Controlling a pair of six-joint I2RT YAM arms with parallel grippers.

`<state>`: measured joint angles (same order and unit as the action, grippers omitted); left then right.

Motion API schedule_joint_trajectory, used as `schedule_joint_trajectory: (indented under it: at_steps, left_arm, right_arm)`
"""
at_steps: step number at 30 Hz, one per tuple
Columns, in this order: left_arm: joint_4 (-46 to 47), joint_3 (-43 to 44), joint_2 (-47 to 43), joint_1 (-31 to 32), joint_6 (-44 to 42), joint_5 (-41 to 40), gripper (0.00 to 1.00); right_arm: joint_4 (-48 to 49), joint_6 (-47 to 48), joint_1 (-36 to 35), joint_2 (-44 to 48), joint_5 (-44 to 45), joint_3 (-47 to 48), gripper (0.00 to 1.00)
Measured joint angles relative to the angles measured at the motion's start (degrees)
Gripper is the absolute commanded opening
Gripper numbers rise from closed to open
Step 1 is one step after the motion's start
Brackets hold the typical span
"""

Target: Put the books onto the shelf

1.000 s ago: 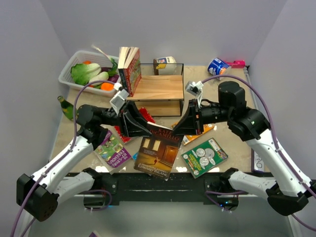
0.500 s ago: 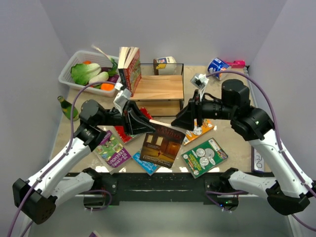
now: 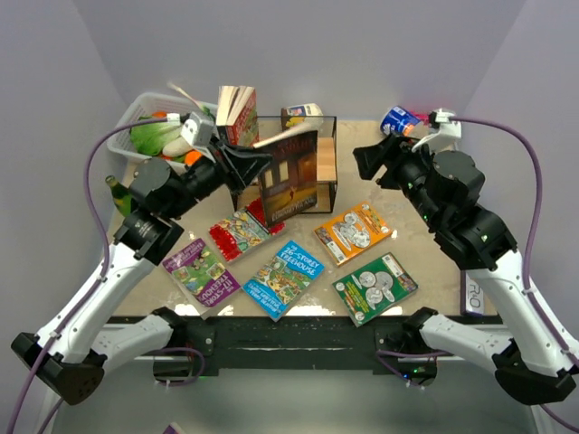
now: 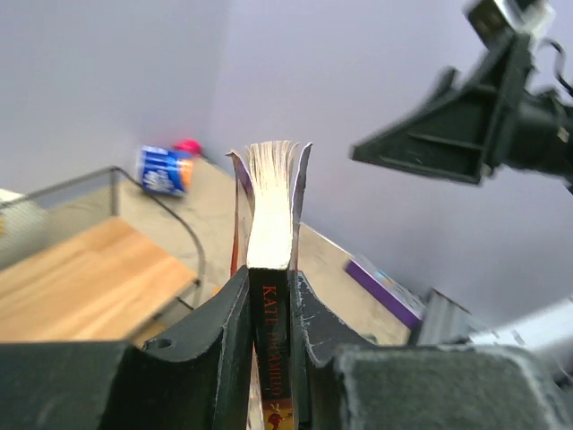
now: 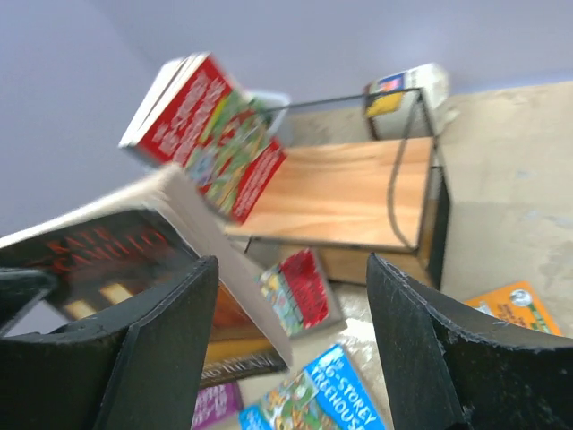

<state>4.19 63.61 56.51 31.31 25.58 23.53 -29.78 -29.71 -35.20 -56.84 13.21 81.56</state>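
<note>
The left gripper [image 3: 249,163] has its fingers [image 4: 224,331] clamped on the spine of one dark book [image 3: 291,176], held upright over the shelf [image 3: 327,155]. The right gripper [image 3: 360,165] has its fingers apart and holds nothing. It hangs beside the shelf's right end. Two books [image 3: 235,113] stand at the top board's left end. Five books [image 3: 285,269] lie flat toward the near edge of the table [image 3: 425,258].

White-shelled arms [image 3: 101,294] with black joints [image 3: 163,185], trailing purple cables [image 3: 488,121] and black wedge-shaped fingers [image 5: 157,358]
</note>
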Motion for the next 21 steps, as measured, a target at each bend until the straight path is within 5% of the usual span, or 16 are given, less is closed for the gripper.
schedule_joint_trajectory:
  at_steps: [7,13,21]
  left_arm:
    - [2.47,4.35,3.37,7.58,-9.29,-26.75,0.0]
    - [18.82,-0.42,9.25,19.71,-25.09,-44.24,0.0]
    - [46.58,-6.67,23.08,22.88,-46.64,-60.54,0.0]
  right_arm:
    - [5.03,-2.4,0.0,0.26,13.03,-3.37,0.68]
    - [9.77,-2.71,0.0,0.24,16.33,-7.74,0.67]
    - [11.61,-2.73,0.13,-0.59,18.67,-9.68,0.67]
